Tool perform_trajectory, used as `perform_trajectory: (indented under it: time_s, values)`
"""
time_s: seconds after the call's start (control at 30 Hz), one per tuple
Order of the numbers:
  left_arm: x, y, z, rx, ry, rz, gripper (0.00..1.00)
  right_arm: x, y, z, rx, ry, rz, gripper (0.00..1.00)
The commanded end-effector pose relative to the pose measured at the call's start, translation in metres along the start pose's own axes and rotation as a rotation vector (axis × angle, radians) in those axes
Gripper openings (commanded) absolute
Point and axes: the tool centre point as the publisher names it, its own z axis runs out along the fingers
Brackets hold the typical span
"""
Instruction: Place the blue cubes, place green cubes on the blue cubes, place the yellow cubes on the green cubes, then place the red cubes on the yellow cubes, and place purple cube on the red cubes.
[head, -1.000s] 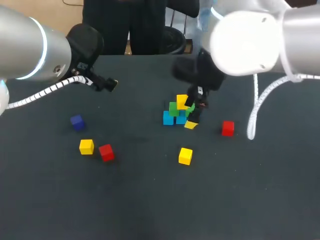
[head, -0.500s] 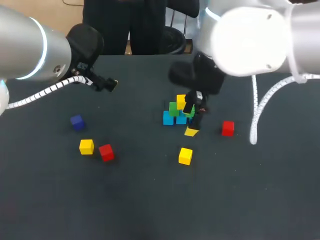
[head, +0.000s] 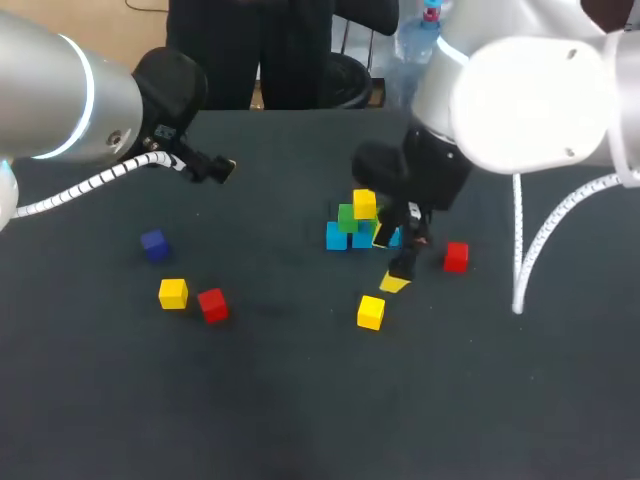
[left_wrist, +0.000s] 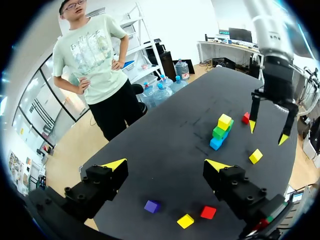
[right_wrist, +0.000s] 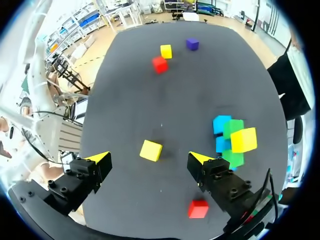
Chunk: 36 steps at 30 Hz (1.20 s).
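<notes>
Bright, even light from above falls on the dark matte surface, which looks dull, a loose yellow cube throws only a faint, soft shadow beside it, and the pale shells of the right arm and left arm gleam nearly white.

The left arm is a fat, shiny silver tube with a glowing blue ring and a black wrist. A white curly cable runs along it. The right arm is silver-white, with a white looping cable. The left hand and right hand are black blocks with screws and pointy yellow tips.
</notes>
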Motion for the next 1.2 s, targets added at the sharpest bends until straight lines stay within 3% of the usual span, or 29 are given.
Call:
perform_trajectory:
  time_s: [0.03,0.17,0.27,0.93,1.07,1.2]
  values:
    - [0.001,0.001,0.0,0.001,-0.002,0.001,1.0,-0.006,-0.008,0.012,-0.048,0.006,-0.003,1.0]
    - [0.001,0.001,0.0,0.001,-0.002,0.001,1.0,-0.005,-0.009,0.012,-0.05,0.011,-0.007,1.0]
    - [0.001,0.001,0.0,0.001,-0.002,0.001,1.0,-0.01,-0.006,0.001,-0.045,-0.044,-0.015,1.0]
    - [0.001,0.001,0.0,0.001,-0.002,0.001,1.0,-0.01,-0.006,0.001,-0.045,-0.044,-0.015,1.0]
    - [0.001,0.001,0.0,0.001,-0.002,0.001,1.0,-0.056,-0.012,0.035,-0.15,0.083,-0.112,1.0]
    - [0.001,0.001,0.0,0.001,-0.002,0.001,1.0,-0.063,-0.005,0.054,-0.195,0.159,-0.122,1.0]
